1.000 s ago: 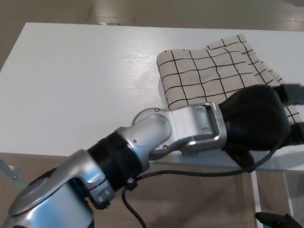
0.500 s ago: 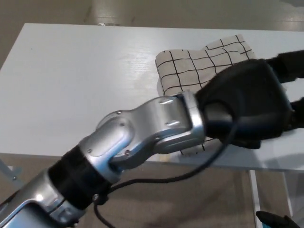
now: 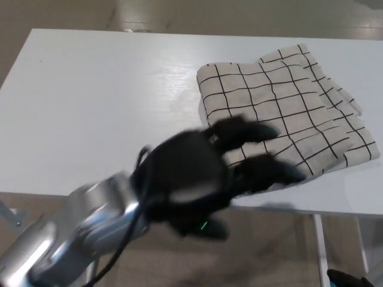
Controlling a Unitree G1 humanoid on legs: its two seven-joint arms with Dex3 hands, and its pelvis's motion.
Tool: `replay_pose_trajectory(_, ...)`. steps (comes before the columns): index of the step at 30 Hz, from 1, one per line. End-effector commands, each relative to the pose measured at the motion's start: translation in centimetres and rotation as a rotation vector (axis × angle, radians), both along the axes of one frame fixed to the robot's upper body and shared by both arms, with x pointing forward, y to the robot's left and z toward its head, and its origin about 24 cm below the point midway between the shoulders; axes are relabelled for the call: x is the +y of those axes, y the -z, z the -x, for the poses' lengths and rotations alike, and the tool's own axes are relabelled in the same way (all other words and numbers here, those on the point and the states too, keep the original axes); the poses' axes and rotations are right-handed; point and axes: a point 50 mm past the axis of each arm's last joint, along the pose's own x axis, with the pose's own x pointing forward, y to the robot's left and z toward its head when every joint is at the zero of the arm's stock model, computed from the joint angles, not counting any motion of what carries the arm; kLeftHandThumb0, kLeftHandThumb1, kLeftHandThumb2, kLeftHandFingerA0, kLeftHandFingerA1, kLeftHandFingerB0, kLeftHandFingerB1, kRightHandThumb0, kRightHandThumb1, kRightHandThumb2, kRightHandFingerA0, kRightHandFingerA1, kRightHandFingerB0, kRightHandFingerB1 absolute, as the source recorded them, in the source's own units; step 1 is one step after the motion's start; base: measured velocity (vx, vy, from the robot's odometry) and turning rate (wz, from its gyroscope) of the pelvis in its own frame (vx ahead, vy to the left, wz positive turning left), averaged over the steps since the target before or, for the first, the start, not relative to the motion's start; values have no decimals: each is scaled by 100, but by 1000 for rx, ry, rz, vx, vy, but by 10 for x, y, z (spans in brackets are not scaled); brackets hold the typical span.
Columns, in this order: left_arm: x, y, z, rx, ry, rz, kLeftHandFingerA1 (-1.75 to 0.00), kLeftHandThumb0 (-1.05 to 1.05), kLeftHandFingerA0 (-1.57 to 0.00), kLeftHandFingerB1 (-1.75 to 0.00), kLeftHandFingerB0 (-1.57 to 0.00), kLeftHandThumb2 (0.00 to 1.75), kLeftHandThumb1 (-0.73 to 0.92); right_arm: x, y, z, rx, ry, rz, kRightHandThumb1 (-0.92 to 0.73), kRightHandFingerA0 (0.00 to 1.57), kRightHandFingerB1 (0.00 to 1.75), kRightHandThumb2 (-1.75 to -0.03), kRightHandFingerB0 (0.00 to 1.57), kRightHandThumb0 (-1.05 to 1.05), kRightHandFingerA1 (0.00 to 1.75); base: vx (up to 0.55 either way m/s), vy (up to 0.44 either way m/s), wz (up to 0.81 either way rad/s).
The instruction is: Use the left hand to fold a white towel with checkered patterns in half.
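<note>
Head view shows the silver left arm (image 3: 78, 233) entering from the lower left corner, blurred by motion. Its black left hand (image 3: 197, 179) is above the near edge of the white table (image 3: 90, 107), fingers (image 3: 266, 170) spread apart and holding nothing. Just beyond the fingertips lies the white checkered towel (image 3: 281, 101), folded and a little rumpled, on the table's right part.

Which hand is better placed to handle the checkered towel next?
Left. The black left hand is open, its fingers over the near edge of the white black-checked cloth towel on the white table. Only a bit of the right hand shows.
</note>
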Motion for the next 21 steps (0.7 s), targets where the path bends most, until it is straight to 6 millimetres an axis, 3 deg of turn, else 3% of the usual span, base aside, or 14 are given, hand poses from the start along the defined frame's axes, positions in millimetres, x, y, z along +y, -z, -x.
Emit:
replay_pose_trajectory(1,125,29,126,1071,51,530,-36,-52,-16,-44,-34,65,38,-13,32,54,261,98,-12,-80,38,54,-63,43,-45,66,0,0,0)
replay_pose_trajectory(2,132,36,124,1111,-4,518,-36,-41,-20,-45,-54,60,37,-12,33,55,266,97,-10,-80,38,54,-63,43,-45,66,0,0,0)
replay_pose_trajectory(5,164,53,139,1270,-152,476,-31,-24,-23,-41,-67,52,42,-13,36,66,299,95,-6,-80,38,54,-63,43,-46,67,0,0,0)
replay_pose_trajectory(8,173,66,138,1315,-207,402,-31,-21,-25,-42,-71,53,42,-13,37,67,307,90,-11,-79,38,55,-63,43,-47,67,0,0,0)
replay_pose_trajectory(9,185,91,137,1374,-317,334,-32,-26,-28,-42,-72,53,43,-13,37,68,310,83,-11,-80,37,54,-63,42,-46,66,0,0,0)
replay_pose_trajectory(11,189,102,138,1399,-357,314,-32,-26,-28,-42,-72,53,43,-13,37,68,310,81,-9,-80,37,54,-63,42,-46,66,0,0,0)
replay_pose_trajectory(15,197,134,137,1474,-486,318,-32,-29,-30,-41,-69,53,43,-14,37,65,308,80,-1,-80,37,54,-63,42,-46,65,0,0,0)
replay_pose_trajectory(16,202,162,138,1479,-649,319,-40,-49,-26,-46,-50,65,37,-14,36,63,301,82,3,-79,38,54,-63,42,-46,67,0,0,0)
replay_pose_trajectory(17,204,177,139,1476,-735,308,-40,-49,-26,-46,-50,65,37,-13,36,63,298,82,3,-79,38,54,-63,42,-46,67,0,0,0)
replay_pose_trajectory(18,206,190,142,1461,-824,305,-32,-43,-28,-37,-45,54,42,-13,36,65,300,83,0,-79,38,54,-63,42,-46,67,0,0,0)
replay_pose_trajectory(19,209,206,147,1431,-934,320,-39,-54,-20,-44,-32,67,38,-11,37,66,304,84,-8,-79,38,54,-64,42,-45,67,0,0,0)
replay_pose_trajectory(21,211,215,148,1414,-1004,342,-39,-56,-19,-43,-26,67,38,-10,38,66,306,84,-12,-79,38,54,-64,42,-46,67,0,0,0)
